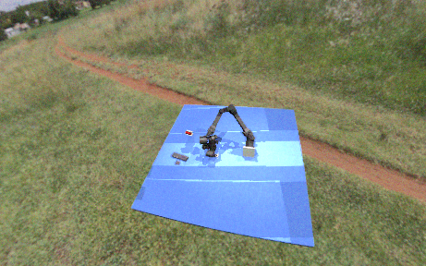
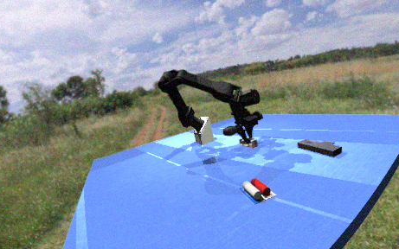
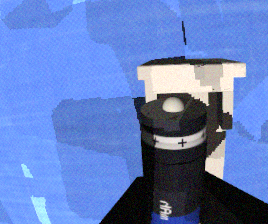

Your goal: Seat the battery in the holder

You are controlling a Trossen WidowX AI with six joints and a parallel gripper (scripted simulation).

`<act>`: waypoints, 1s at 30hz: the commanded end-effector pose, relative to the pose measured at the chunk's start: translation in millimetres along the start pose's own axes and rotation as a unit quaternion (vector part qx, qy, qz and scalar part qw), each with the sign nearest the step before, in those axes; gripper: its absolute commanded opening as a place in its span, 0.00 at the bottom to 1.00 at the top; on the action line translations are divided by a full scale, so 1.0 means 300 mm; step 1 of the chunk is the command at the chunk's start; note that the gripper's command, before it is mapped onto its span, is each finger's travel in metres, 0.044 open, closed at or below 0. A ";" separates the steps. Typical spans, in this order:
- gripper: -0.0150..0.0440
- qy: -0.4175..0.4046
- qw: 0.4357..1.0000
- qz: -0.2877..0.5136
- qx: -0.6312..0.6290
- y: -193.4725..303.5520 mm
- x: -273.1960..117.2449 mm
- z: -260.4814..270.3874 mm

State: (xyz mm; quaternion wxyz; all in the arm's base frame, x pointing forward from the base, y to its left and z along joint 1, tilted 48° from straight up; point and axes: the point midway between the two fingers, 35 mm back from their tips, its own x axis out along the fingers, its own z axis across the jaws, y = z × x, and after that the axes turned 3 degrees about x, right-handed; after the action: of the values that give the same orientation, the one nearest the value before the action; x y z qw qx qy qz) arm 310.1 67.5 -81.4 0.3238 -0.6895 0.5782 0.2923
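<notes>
The battery is dark, with a white band of plus marks, a pale round terminal and a blue part low in the wrist view. My gripper is shut on it, with dark fingers on both sides. The cream holder lies under and beyond the battery. The terminal end looks raised towards the camera, in front of the holder's far end wall and left of its middle. The battery hides most of the holder's inside. The spring is not visible, and I cannot tell whether the battery touches the holder.
A red cylinder and a white cylinder lie side by side on a small card. A long dark block lies on the blue table. A pale box stands at the arm's base.
</notes>
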 end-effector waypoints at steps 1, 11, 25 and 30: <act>0.36 0.006 1.000 0.025 -0.001 0.020 0.019 -0.016; 0.36 0.003 0.998 0.055 0.000 0.017 0.017 -0.022; 0.36 -0.003 0.996 0.087 0.002 0.012 0.016 -0.026; 0.36 -0.004 0.996 0.086 0.001 0.013 0.019 -0.027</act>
State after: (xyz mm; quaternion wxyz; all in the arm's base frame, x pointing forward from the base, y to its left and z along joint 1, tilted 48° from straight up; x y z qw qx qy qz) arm 311.1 61.3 -79.8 0.3058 -0.6402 0.6288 0.3182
